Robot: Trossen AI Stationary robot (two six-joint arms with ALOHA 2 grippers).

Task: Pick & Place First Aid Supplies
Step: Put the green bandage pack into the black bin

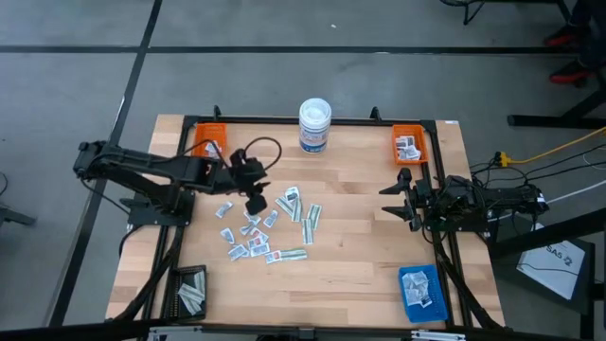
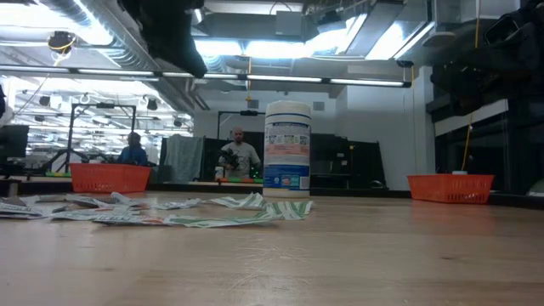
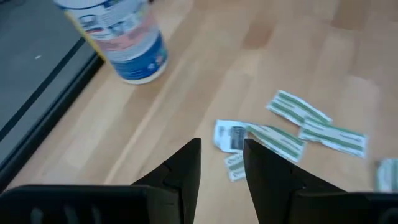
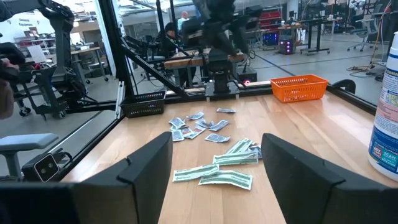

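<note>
The first aid supplies (image 1: pixel 270 227) lie loose and flat on the wooden table (image 1: pixel 360 265): small white packets and longer pale green strips, also seen in the low view (image 2: pixel 170 212) and the right wrist view (image 4: pixel 214 134). My left gripper (image 1: pixel 258 201) hangs above the far left part of the pile. It is open by a narrow gap, with nothing between its fingers (image 3: pixel 222 149). Beyond its tips lie a white packet (image 3: pixel 229 135) and green strips (image 3: pixel 292 111). My right gripper (image 1: pixel 398 199) waits open at the table's right side (image 4: pixel 214 163).
A white round tub with a blue label (image 1: pixel 314 125) stands at the far middle. Orange trays sit at the far left (image 1: pixel 210 140) and far right (image 1: pixel 410 144); a black tray (image 1: pixel 192 289) is at the near left and a blue tray (image 1: pixel 421 289) at the near right, each holding packets.
</note>
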